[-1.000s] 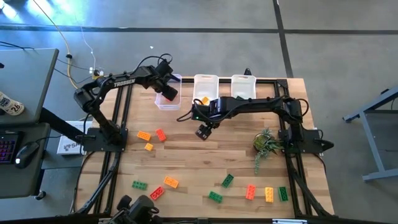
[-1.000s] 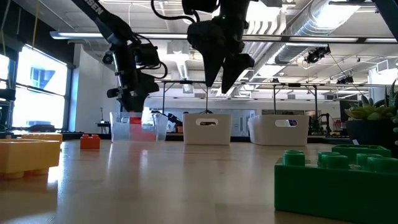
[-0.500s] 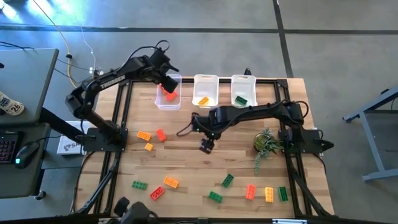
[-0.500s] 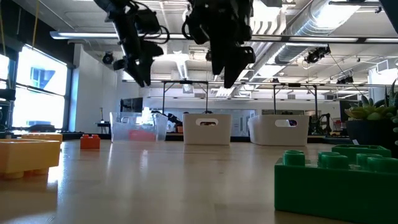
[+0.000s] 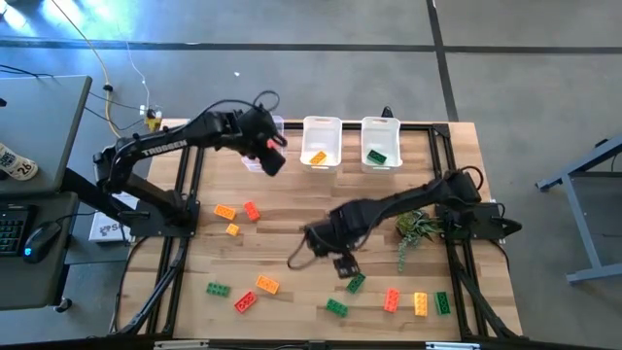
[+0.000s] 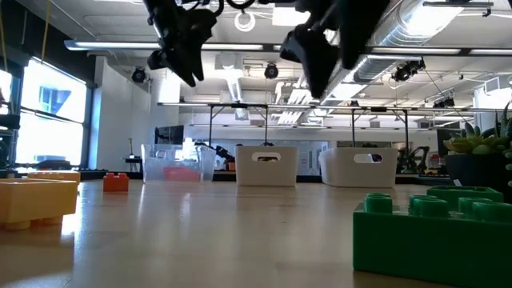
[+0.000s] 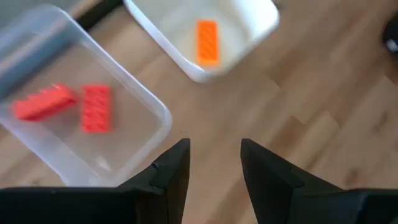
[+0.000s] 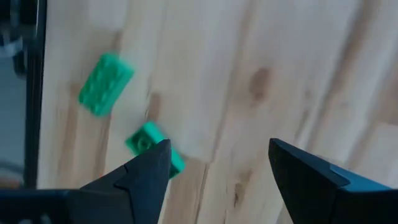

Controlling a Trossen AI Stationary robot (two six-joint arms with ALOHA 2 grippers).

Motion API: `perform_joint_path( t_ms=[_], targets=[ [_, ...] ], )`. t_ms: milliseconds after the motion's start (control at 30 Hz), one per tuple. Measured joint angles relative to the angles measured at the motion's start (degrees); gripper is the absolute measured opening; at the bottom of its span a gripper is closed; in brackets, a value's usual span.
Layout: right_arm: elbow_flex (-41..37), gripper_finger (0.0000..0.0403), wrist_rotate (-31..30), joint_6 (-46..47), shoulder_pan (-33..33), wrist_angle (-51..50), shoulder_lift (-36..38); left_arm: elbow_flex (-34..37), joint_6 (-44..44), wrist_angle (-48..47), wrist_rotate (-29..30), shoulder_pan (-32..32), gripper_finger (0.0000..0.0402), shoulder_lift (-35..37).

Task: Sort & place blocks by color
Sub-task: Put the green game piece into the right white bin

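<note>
High view: right end effector (image 5: 343, 264) has moved from surface centre toward near edge, now just beside a green block (image 5: 356, 283), fingers wide apart, empty. Left end effector (image 5: 272, 156) has pulled back off the clear bin (image 7: 149, 112), part-open, empty; two red blocks (image 7: 95, 108) lie inside, studded, oblong.

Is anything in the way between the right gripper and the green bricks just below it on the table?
Nothing visible blocks it. The right gripper hangs open above bare wood, and the nearest green brick lies just beside it, with a second green brick further toward the front edge. The right wrist view shows one brick in full and the other partly hidden behind the left finger.
</note>
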State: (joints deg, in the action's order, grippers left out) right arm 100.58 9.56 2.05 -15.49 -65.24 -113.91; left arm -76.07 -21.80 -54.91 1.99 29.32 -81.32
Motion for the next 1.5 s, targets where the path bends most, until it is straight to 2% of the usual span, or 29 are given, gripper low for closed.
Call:
perform_joint_path(
  t_ms=[133, 267, 533, 833, 1000, 1233, 1367, 1500],
  targets=[
    [-3.44, 0.0256, -0.1, -4.53, -4.51, -0.04, 0.0, 0.0, -3.1, -1.95, 0.16, -5.51, 0.0131, 0.0],
    [-6.86, 0.0256, -5.17, -5.89, -9.31, 0.62, -0.09, 0.0, -6.07, -2.06, 0.88, -10.42, 0.0131, 0.0],
    [-11.62, 0.0256, -10.12, -7.04, -14.71, 7.62, -0.09, 0.0, -11.21, -2.05, 5.21, -17.27, 0.0131, 0.0],
    [-17.29, 0.0256, -10.74, -5.31, -14.91, 13.96, -0.09, 0.0, -12.12, -2.03, 6.05, -19.64, 0.0131, -0.02],
    [-20.77, 0.0256, -8.03, -4.85, -14.51, 17.89, -0.09, 0.02, -12.31, -2.01, 6.42, -19.62, 0.0131, -0.02],
    [-24.6, 0.0255, -7.6, -1.85, -14.53, 21.05, -0.09, 0.02, -12.14, -2.01, 7.62, -19.62, 0.0131, -0.04],
    [-25.55, 0.0226, -7.83, -0.59, -14.51, 22.22, 0.06, 0.02, -12.12, -2.0, 9.13, -19.58, 0.0131, -0.04],
    [-25.64, 0.016, -7.99, 1.32, -14.15, 22.48, 0.13, 0.02, -11.7, -1.98, 9.22, -19.58, 0.0131, -0.04]
  ],
)
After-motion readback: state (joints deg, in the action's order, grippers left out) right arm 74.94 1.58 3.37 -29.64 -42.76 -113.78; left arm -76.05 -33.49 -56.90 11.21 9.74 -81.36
